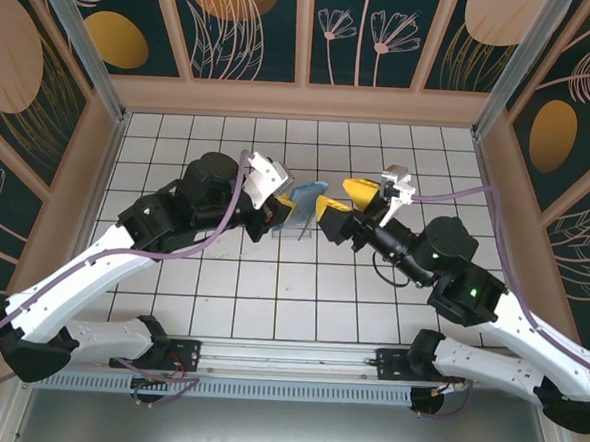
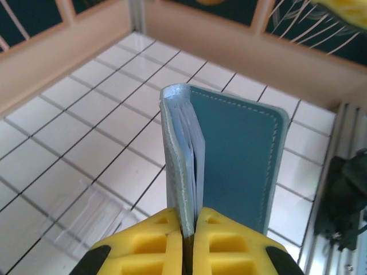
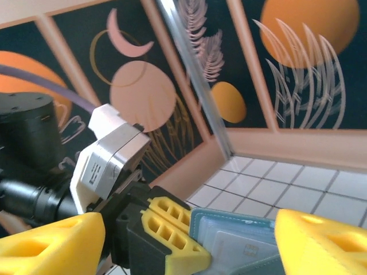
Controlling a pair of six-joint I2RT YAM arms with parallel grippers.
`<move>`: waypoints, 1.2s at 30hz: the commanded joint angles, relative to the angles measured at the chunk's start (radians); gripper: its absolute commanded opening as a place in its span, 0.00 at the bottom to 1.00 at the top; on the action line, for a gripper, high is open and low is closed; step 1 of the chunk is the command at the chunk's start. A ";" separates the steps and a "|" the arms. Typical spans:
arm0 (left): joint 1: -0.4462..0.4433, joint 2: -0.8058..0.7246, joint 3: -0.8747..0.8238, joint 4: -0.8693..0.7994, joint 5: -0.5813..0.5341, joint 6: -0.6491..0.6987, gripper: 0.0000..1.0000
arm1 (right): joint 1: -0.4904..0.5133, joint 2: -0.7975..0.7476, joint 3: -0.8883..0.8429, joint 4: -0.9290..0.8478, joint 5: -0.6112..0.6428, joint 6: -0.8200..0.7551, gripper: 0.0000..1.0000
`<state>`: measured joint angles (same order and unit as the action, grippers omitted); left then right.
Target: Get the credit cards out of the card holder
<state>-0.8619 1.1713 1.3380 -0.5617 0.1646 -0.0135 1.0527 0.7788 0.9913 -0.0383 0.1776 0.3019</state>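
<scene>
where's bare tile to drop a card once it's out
Free: table tiles between the clear tray and the near rail, and the far rows along the back wall. Crowded: the centre, where the left gripper holds the card holder, right gripper open beside it.

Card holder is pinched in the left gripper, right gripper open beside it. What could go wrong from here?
1. The left gripper clamps only a narrow edge of the card holder; a pull could twist or slip it free.
2. The panels stand wide open at an angle, and the open right gripper may catch a panel instead of the credit cards.
3. Held above the tiles, a loosened card could drop.
</scene>
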 commanded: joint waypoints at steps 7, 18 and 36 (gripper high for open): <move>0.001 -0.008 0.029 -0.007 -0.083 -0.073 0.00 | -0.083 0.000 -0.114 -0.041 0.010 0.175 0.81; 0.002 0.034 0.037 0.000 -0.101 -0.113 0.00 | -0.144 0.093 -0.174 0.087 -0.193 0.247 0.83; 0.032 -0.040 -0.178 0.252 0.058 -0.324 0.00 | -0.288 0.061 -0.191 -0.064 -0.301 0.216 0.02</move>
<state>-0.8421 1.1561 1.1934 -0.4030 0.1745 -0.2569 0.7792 0.8669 0.7841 -0.0601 -0.0772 0.5518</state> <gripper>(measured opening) 0.064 0.056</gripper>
